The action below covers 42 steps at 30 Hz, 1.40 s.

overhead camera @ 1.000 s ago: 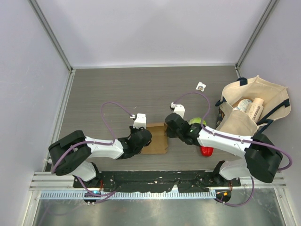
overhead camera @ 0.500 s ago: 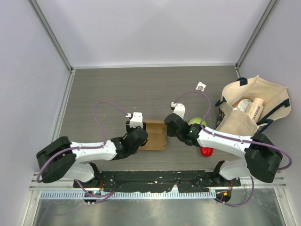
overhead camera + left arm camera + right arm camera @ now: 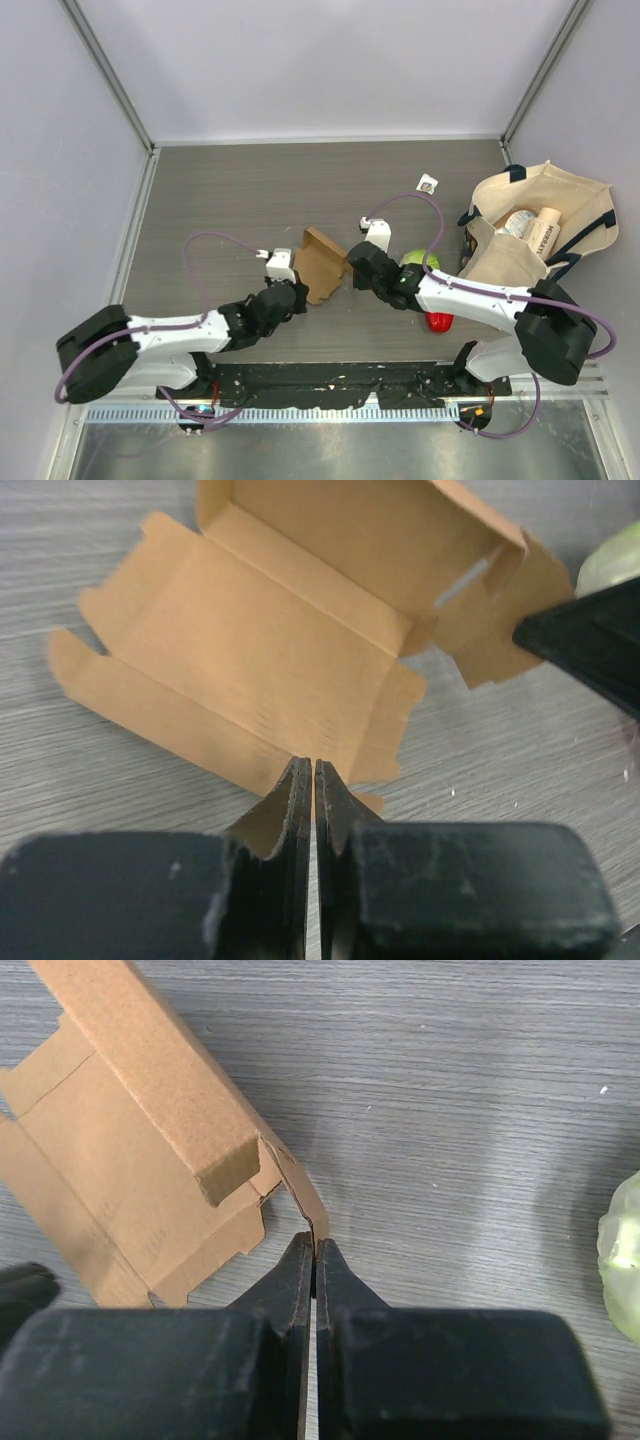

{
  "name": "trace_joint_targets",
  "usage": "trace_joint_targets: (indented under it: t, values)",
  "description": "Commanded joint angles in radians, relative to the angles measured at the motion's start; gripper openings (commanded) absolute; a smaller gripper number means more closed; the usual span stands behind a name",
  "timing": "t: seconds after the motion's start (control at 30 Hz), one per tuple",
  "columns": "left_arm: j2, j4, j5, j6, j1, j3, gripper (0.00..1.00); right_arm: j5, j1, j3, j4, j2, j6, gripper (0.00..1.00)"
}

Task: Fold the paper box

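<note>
The left end effector has its fingers pressed together on the near flap of the small brown kraft cardboard box. The right end effector is also pressed together and pinches a thin corner flap on the right side of the box. The box lies half open between them, near the middle of the grey wood-grain tabletop, left of a pale green cabbage. I judge it light and thin: stiff across the panels, weak at the creases, easy to crumple. The best hold is on flap edges close to a crease.
</note>
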<state>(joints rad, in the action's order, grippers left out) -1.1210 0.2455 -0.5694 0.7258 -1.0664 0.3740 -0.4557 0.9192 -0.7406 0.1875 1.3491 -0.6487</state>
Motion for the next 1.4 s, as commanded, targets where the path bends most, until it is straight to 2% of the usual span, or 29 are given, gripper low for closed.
trace_joint_targets:
  t: [0.0, 0.17, 0.43, 0.6, 0.73, 1.0, 1.1, 1.13, 1.23, 1.27, 1.37]
  values:
    - [-0.191, 0.202, 0.126, -0.014, -0.003, 0.058, 0.06, -0.040, 0.007, -0.031, -0.042, 0.013, 0.006, 0.00]
    - [-0.333, 0.244, 0.114, -0.040, -0.001, 0.150, 0.04, -0.043, 0.009, -0.026, -0.037, 0.016, 0.009, 0.00]
    - [-0.468, 0.282, 0.131, 0.000, 0.029, 0.160, 0.02, -0.038, 0.009, -0.026, -0.039, 0.021, -0.009, 0.01]
    - [-0.551, 0.383, 0.161, 0.037, 0.033, 0.132, 0.01, -0.037, 0.009, -0.059, -0.001, 0.044, -0.069, 0.01]
    - [-0.611, 0.442, 0.183, 0.072, 0.034, 0.126, 0.00, -0.046, 0.009, -0.091, 0.059, 0.070, -0.181, 0.01]
    - [-0.646, 0.474, 0.177, 0.116, 0.034, 0.109, 0.00, -0.008, 0.010, -0.098, 0.058, 0.094, -0.382, 0.11]
    - [-0.648, 0.485, 0.172, 0.124, 0.034, 0.097, 0.00, 0.005, 0.009, -0.079, 0.003, 0.087, -0.373, 0.17]
    - [-0.648, 0.488, 0.171, 0.126, 0.034, 0.092, 0.00, 0.008, 0.010, -0.075, -0.008, 0.084, -0.365, 0.22]
    - [-0.652, 0.486, 0.171, 0.126, 0.034, 0.089, 0.00, 0.017, 0.009, -0.030, -0.117, 0.061, -0.301, 0.29]
    - [-0.655, 0.489, 0.171, 0.127, 0.034, 0.089, 0.00, 0.028, 0.003, -0.002, -0.176, 0.048, -0.287, 0.34]
    - [-0.666, 0.494, 0.177, 0.130, 0.034, 0.089, 0.00, 0.048, -0.017, 0.010, -0.221, 0.041, -0.258, 0.36]
